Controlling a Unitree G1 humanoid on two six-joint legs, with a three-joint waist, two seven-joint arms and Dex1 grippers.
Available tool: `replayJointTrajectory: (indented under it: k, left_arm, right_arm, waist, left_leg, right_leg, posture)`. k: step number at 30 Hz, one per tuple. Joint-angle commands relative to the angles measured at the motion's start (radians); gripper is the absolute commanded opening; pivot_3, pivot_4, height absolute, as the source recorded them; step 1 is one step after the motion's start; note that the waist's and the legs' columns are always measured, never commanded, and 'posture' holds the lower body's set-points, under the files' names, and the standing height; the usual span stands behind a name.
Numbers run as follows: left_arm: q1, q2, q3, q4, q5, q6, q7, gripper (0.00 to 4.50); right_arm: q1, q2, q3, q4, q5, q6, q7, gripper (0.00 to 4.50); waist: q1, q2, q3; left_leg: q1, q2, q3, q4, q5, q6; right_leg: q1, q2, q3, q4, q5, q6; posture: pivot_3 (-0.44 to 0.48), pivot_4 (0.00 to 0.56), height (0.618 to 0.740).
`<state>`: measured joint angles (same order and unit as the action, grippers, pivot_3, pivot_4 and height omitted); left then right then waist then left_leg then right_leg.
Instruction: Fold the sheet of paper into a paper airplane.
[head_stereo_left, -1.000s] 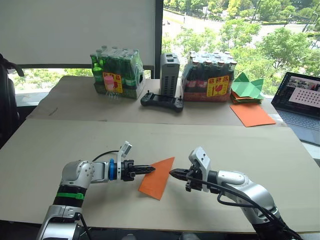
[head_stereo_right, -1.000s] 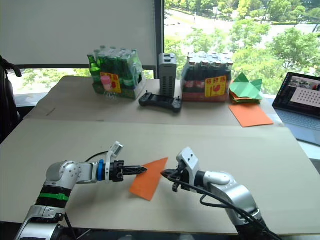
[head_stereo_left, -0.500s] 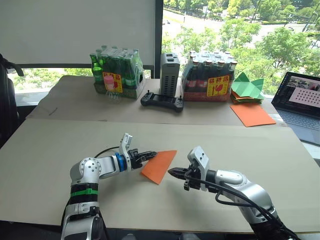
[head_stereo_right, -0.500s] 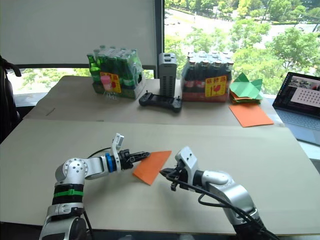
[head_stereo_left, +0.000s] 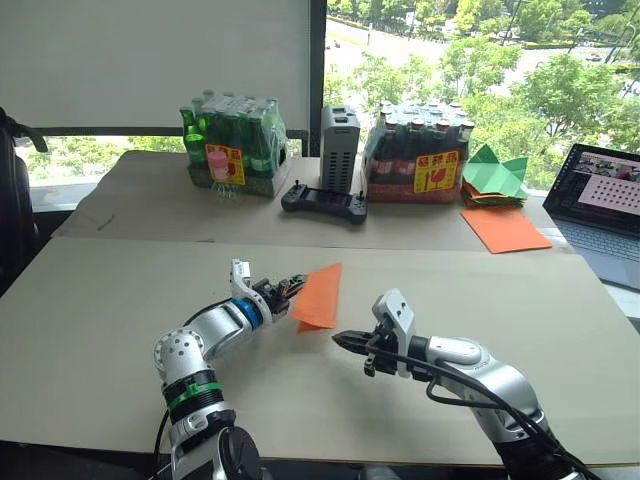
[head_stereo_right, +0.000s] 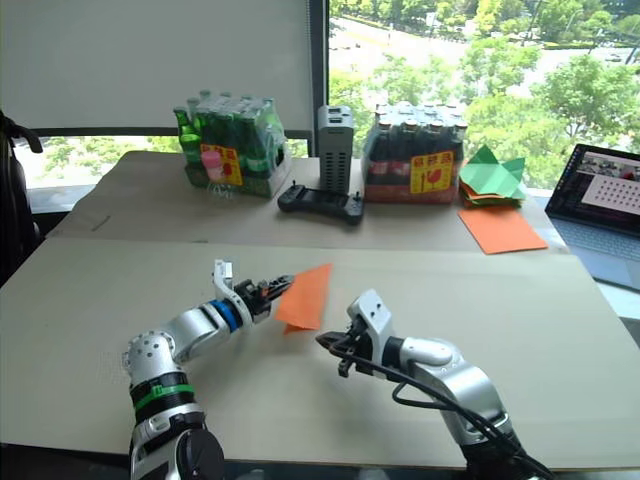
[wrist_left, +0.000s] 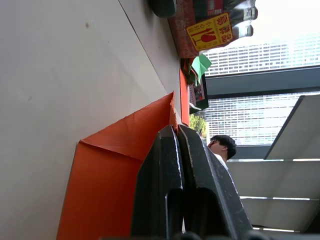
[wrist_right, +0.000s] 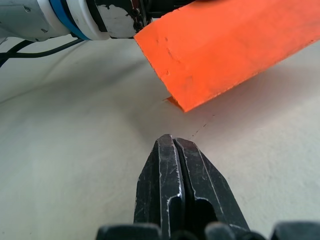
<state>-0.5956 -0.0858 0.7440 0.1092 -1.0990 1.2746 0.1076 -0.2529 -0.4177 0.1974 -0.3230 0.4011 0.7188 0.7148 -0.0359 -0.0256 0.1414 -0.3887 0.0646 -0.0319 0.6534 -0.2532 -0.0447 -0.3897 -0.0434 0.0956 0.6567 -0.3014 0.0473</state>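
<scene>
Centre frame, the left tool (head_stereo_left: 296, 287) pinches the folded bright orange paper sheet (head_stereo_left: 319, 296), seemingly lifted off the tabletop (head_stereo_left: 90, 300); the right tool (head_stereo_left: 338, 339) is clenched empty, just below it

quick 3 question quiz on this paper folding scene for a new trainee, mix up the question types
1. True or false: the right gripper is clamped on the sheet of paper.
2. Which gripper holds the sheet of paper? A) left gripper B) right gripper C) both
3. Fill in: the larger smooth orange sheet lies just in front of a stack of ___ paper shapes.

Key
1. False. The right gripper is shut on nothing and sits short of the paper's lower corner.
2. A. The left gripper pinches the paper's edge and holds it tilted up, with one corner at the table.
3. Green.
</scene>
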Motion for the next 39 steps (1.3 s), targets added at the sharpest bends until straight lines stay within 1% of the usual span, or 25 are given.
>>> replayJointTrajectory:
  k: [1,5,8,16,19,23,25,27,30,34,36,37,39]
  left_arm:
    - [0.006,-0.008,0.003,-0.052,-0.059,-0.047,0.081,0.07]
    - [0.029,-0.026,-0.017,-0.098,-0.087,-0.084,0.192,0.07]
    - [0.039,-0.044,-0.045,-0.139,-0.081,-0.141,0.249,0.07]
    - [0.05,-0.07,-0.113,-0.158,-0.102,-0.229,0.369,0.07]
    - [0.066,-0.078,-0.139,-0.164,-0.128,-0.245,0.389,0.88]
    - [0.093,-0.069,-0.167,-0.168,-0.188,-0.239,0.408,2.24]
    - [0.109,-0.048,-0.178,-0.168,-0.213,-0.236,0.417,2.24]
    - [0.127,-0.004,-0.182,-0.171,-0.245,-0.218,0.412,2.24]
    - [0.156,0.088,-0.168,-0.159,-0.314,-0.196,0.404,2.24]
    - [0.196,0.251,-0.158,-0.121,-0.349,-0.165,0.335,2.24]
    - [0.215,0.336,-0.16,-0.1,-0.342,-0.153,0.27,2.26]
    - [0.225,0.381,-0.169,-0.092,-0.315,-0.152,0.226,2.26]
    - [0.239,0.445,-0.191,-0.075,-0.267,-0.158,0.154,2.26]
  right_arm:
    - [-0.008,0.006,0.002,-0.015,-0.001,-0.036,0.004,0.02]
    - [-0.012,0.009,0.007,-0.005,-0.003,-0.045,0.007,0.02]
    - [-0.014,0.01,0.011,0.0,-0.003,-0.047,0.009,0.02]
    - [-0.02,0.015,0.018,0.005,-0.001,-0.049,0.01,0.02]
    - [-0.02,0.017,0.021,0.005,-0.001,-0.051,0.008,0.02]
    - [-0.022,0.023,0.022,0.004,0.0,-0.051,0.006,0.02]
    - [-0.024,0.026,0.023,0.004,-0.001,-0.054,0.005,0.02]
    - [-0.03,0.026,0.032,-0.001,-0.016,-0.075,0.005,0.02]
    - [-0.044,0.038,0.045,-0.013,-0.041,-0.104,-0.008,0.02]
    - [-0.07,0.054,0.091,-0.011,-0.109,-0.167,-0.027,0.02]
    - [-0.085,0.065,0.126,0.001,-0.15,-0.208,-0.03,0.62]
    - [-0.093,0.075,0.144,0.013,-0.169,-0.229,-0.034,0.85]
    - [-0.11,0.101,0.166,0.044,-0.204,-0.26,-0.053,1.57]
  waist:
    - [0.001,0.0,0.0]
    - [0.005,0.0,0.0]
    - [0.01,0.0,0.0]
    - [0.021,-0.001,0.001]
    - [0.021,-0.001,0.001]
    - [0.021,-0.001,0.001]
    - [0.021,-0.001,0.001]
    - [0.019,-0.001,0.001]
    - [0.011,-0.001,0.001]
    - [0.011,-0.001,0.001]
    - [0.013,-0.001,0.001]
    - [0.012,-0.002,0.001]
    - [0.013,-0.002,0.001]
  left_leg:
    - [0.0,0.0,0.0,0.0,0.0,0.0]
    - [0.0,0.0,0.0,0.0,0.0,-0.001]
    - [0.0,0.0,0.0,0.0,0.001,-0.001]
    - [0.0,0.0,0.0,0.0,0.002,-0.003]
    - [0.0,0.0,0.0,0.0,0.002,-0.003]
    - [0.0,-0.001,0.0,0.0,0.002,-0.004]
    - [0.0,0.0,0.0,0.0,0.002,-0.004]
    - [0.0,0.0,0.0,0.0,0.002,-0.004]
    - [0.0,0.0,0.0,0.0,0.002,-0.004]
    - [0.0,0.0,-0.001,0.0,0.003,-0.004]
    - [0.0,0.0,-0.001,0.0,0.003,-0.005]
    - [0.0,0.0,-0.001,-0.001,0.003,-0.006]
    - [0.0,0.0,-0.001,-0.002,0.004,-0.007]
  right_leg:
    - [0.0,0.0,0.0,0.0,0.0,0.0]
    - [0.0,0.0,0.0,0.0,0.0,0.0]
    - [0.0,0.0,0.0,0.0,0.0,0.0]
    - [0.0,0.0,0.0,-0.001,0.0,0.0]
    - [0.0,0.0,0.0,-0.001,0.0,0.0]
    - [0.0,0.0,0.0,-0.001,0.0,0.0]
    - [0.0,0.0,0.0,-0.001,0.0,0.0]
    - [0.0,0.0,0.0,-0.001,0.0,0.0]
    - [0.0,0.0,0.0,0.0,0.0,0.0]
    - [-0.001,0.0,0.0,0.0,0.0,0.0]
    - [-0.001,0.0,-0.001,0.0,0.0,0.0]
    - [-0.001,0.0,-0.001,0.0,0.0,0.0]
    - [-0.001,0.0,-0.001,0.0,0.0,0.0]
  posture:
    - [0.0,0.15,0.74]
    - [0.0,0.15,0.74]
    - [0.0,0.15,0.74]
    - [0.0,0.15,0.74]
    - [0.0,0.15,0.74]
    - [0.0,0.15,0.74]
    - [0.0,0.15,0.74]
    - [0.0,0.15,0.74]
    - [0.0,0.15,0.74]
    - [0.0,0.15,0.74]
    - [0.0,0.15,0.74]
    - [0.0,0.15,0.74]
    - [0.0,0.15,0.74]
